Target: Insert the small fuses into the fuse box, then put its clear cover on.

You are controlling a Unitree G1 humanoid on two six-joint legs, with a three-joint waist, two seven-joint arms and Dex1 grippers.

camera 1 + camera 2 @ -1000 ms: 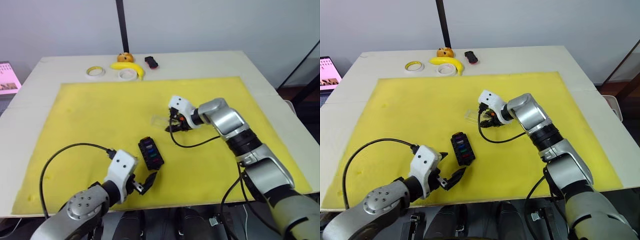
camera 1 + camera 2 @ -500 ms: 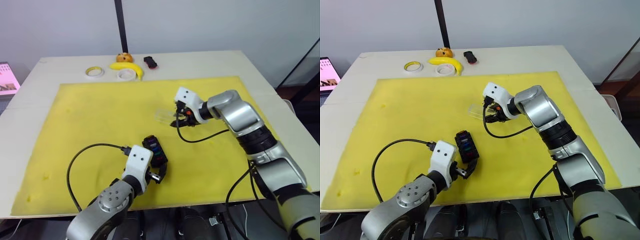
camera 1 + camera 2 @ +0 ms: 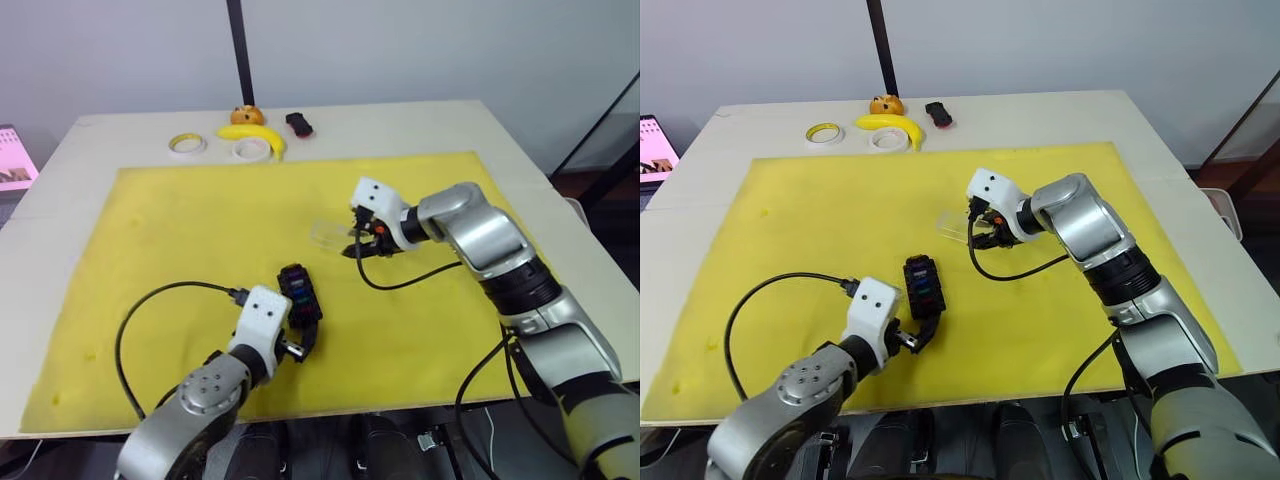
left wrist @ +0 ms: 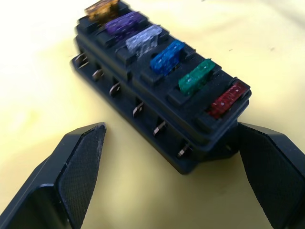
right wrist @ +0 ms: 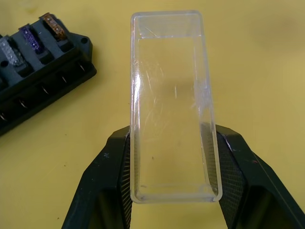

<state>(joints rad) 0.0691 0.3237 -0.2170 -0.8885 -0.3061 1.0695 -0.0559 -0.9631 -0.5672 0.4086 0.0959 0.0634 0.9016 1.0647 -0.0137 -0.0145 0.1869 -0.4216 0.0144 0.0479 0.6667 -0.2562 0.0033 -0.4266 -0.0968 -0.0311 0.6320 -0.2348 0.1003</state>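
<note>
Here, near the front edge of the yellow foam mat (image 3: 150, 230) that covers the pale wooden tabletop (image 3: 420, 125), the left gripper (image 4: 167, 181) stands wide open with a finger on either side of the small black rectangular fuse box (image 4: 157, 90), evidently to brace it; whether the fingers touch it cannot be told. The six small coloured fuses (image 4: 167, 57) already sit in their slots, red nearest and amber farthest. Nearer the mat's middle, the right gripper (image 5: 171, 167) is clamped on the long sides of the transparent rectangular plastic cover (image 5: 169, 95), held ready for capping the box. Along the tabletop's far edge lie two tape rolls (image 3: 188, 145), a yellow banana (image 3: 255, 134), a small orange object (image 3: 246, 115) and a black-and-red gadget (image 3: 299, 123). No writing or brand can be read.
</note>
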